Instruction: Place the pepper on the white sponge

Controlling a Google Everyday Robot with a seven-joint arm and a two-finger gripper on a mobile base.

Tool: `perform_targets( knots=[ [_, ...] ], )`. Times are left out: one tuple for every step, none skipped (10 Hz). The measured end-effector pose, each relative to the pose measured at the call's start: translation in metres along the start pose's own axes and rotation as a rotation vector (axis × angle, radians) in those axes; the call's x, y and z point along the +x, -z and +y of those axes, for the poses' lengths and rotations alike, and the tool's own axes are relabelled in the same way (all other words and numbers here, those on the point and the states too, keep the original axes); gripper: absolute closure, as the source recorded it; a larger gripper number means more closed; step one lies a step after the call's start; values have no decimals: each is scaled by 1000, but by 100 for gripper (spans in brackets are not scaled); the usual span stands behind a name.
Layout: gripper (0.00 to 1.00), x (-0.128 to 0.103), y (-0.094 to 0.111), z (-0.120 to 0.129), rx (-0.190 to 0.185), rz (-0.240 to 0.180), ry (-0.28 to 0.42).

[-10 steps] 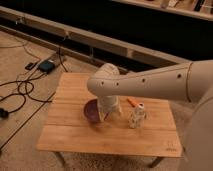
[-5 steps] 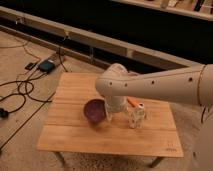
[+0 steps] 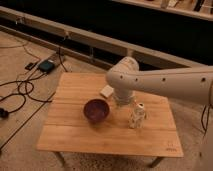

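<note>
The gripper (image 3: 123, 101) points straight down over the middle of the wooden table (image 3: 75, 136), its tip well above the boards. It hangs from the bulky white arm (image 3: 165, 82), which comes in from 3 o'clock and bends at a rounded joint directly above it. The jaws stand released, spread wide. No object can be seen between them, though the wrist hides most of that spot.

The white sponge (image 3: 106, 91) lies flat on the wood just beside the gripper at 10 o'clock, with nothing on top of it. The pepper cannot be made out: no orange-red piece shows on the sponge or on the open tabletop, and the patch under the gripper is covered.

At 8 o'clock from the gripper, near it, the purple bowl (image 3: 96, 110) sits upright. At 5 o'clock, close by, stands the white spotted figure (image 3: 136, 116), also upright.

On the floor off the table's 10 o'clock corner lie a dark box (image 3: 46, 65) and black cables (image 3: 20, 92).
</note>
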Motion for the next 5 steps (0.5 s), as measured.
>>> perform_targets(
  knots=[
    [35, -5, 1, -8, 1, -20, -6],
    [35, -10, 1, -15, 0, -40, -10],
    [35, -14, 1, -20, 2, -55, -14],
    [35, -18, 1, -30, 8, -70, -22],
    [35, -20, 0, -37, 13, -80, -30]
  ],
)
